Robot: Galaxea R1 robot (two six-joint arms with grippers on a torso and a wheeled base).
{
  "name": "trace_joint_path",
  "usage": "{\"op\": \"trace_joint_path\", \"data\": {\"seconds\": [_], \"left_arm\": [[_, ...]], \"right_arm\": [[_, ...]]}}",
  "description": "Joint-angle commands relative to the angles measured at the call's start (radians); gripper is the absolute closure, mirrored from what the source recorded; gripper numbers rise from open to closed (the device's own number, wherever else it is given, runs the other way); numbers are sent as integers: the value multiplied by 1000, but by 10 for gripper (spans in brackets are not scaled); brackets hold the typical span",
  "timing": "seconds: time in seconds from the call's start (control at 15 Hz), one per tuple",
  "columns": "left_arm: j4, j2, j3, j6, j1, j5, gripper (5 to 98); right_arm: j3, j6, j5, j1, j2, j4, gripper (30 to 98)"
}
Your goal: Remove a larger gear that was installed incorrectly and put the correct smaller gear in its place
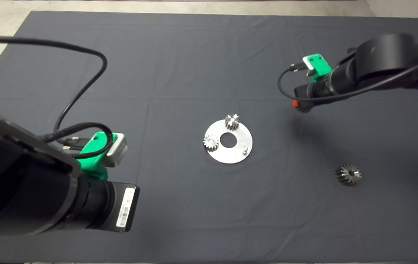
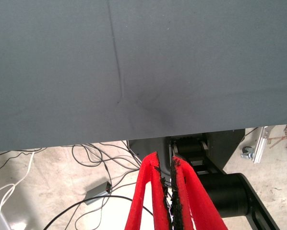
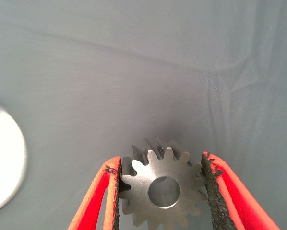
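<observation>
Between the right gripper (image 3: 160, 179) fingers (image 3: 109, 191), raised above the mat (image 1: 179, 55) right of the round metal plate (image 1: 236, 154), sits a steel gear (image 3: 162, 189), flat face and bore toward the wrist camera. The jaws clamp its toothed rim. A wider flared gear (image 1: 348, 174) lies flat, bore upward, well right of the plate. Two silvery gears (image 1: 232, 121) (image 1: 211, 142) stand on the plate beside a bare pin (image 1: 245, 149). The left gripper (image 2: 171, 189), fingers nearly closed and empty, hangs over the mat's near-left edge.
</observation>
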Motion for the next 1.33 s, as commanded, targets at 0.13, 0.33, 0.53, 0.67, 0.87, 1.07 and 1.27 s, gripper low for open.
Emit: {"op": "trace_joint_path", "data": {"seconds": [0.13,0.33,0.53,0.67,0.87,1.07,1.27], "left_arm": [[-10,5,-3,-9,-17,69,984],[-10,-3,-4,-9,-17,71,984],[-10,-4,-6,-10,-17,72,984],[-10,-6,-4,-10,-17,72,984],[-10,-4,-7,-10,-17,71,984],[-7,-4,-9,-10,-17,71,984],[-7,-4,-7,-10,-17,71,984]], "right_arm": [[66,41,-37,108,3,134,927],[27,62,-34,38,119,133,927],[-27,64,-33,12,207,174,927],[-61,64,-36,13,274,239,925],[-20,113,-40,15,314,306,928],[-9,142,-42,15,311,308,928],[-6,144,-43,12,310,308,928]]}}
